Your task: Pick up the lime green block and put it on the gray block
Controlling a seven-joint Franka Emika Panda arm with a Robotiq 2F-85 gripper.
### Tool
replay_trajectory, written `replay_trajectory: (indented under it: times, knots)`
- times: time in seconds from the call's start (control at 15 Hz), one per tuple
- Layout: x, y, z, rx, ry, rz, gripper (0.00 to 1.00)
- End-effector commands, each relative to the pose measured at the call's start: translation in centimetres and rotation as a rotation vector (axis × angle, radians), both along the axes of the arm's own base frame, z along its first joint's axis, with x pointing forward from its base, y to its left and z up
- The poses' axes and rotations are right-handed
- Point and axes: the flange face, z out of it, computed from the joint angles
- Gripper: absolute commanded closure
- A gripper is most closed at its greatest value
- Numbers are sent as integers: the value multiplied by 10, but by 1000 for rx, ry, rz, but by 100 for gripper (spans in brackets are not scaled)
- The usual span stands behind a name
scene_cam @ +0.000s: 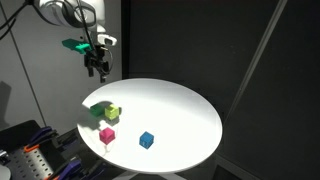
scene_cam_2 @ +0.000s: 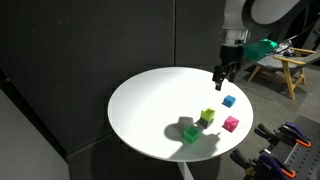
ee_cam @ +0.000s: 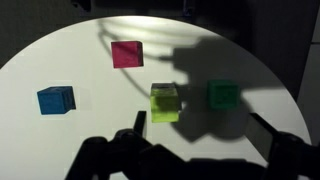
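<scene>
The lime green block (ee_cam: 165,101) sits on the round white table (ee_cam: 90,60), with a deeper green cube (ee_cam: 223,95) next to it. Both exterior views also show the lime green block (scene_cam: 113,112) (scene_cam_2: 207,116). No gray block shows in any view. My gripper (ee_cam: 200,130) is open and empty. Its two dark fingers are spread apart at the bottom of the wrist view. It hangs well above the table near the rim in both exterior views (scene_cam: 97,68) (scene_cam_2: 220,75), apart from all the cubes.
A pink cube (ee_cam: 127,53) and a blue cube (ee_cam: 55,100) lie on the table apart from the green pair. The gripper's shadow falls across the lime and green cubes. Dark curtains stand behind the table. Cluttered equipment (scene_cam: 30,150) lies beside the table edge.
</scene>
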Motion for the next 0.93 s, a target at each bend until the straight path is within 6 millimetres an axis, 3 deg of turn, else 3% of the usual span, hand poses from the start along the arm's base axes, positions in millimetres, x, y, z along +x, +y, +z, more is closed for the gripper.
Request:
replay_trajectory:
  times: [0.0, 0.87]
  knots:
    - [-10, -4, 15, -6, 23, 21, 0]
    - [-21, -19, 46, -32, -21, -97, 0]
